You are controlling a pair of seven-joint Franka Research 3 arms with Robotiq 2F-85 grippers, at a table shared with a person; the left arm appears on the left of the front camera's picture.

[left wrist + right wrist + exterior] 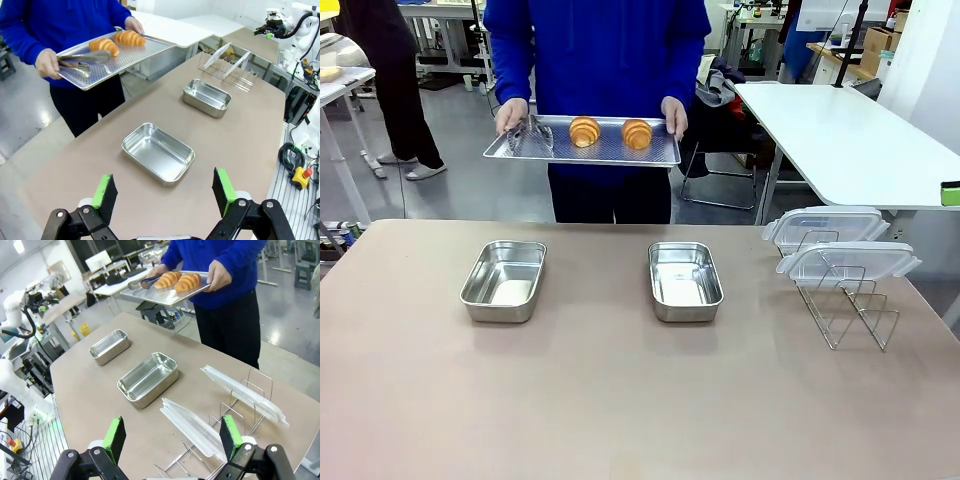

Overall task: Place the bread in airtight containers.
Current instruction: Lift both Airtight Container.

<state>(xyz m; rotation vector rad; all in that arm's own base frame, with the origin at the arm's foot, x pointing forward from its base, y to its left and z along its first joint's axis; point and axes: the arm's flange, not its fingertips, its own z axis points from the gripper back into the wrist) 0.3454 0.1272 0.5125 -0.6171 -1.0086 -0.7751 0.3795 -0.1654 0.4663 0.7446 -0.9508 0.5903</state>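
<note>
Tray [582, 150] held level past table's [620, 400] far edge, above table height, one hand [512, 113] gripping one short end, other hand [674, 115] gripping the opposite end. Bread not on table yet: croissant [584, 131] and second croissant [637, 133] lying side by side around tray's middle, both golden and ridged. Tongs [528, 135] resting on tray at the end by the first hand. On table's left half: left pan [503, 285], shiny, empty, upright. Just right of table's centre: right pan [685, 285], same kind, also empty, well apart from the other pan. At table's right edge: rack [845, 310] with two clear lids, far lid [825, 225] and near lid [848, 261], leaning tilted in its slots, off both pans. Left gripper [162, 186] hanging over table's left near part, left pan just ahead of it, jaws spread wide, nothing between green pads. Right gripper [171, 434] hanging over table's right near part, above rack and lids, jaws likewise spread wide, gripping nothing, touching nothing.
</note>
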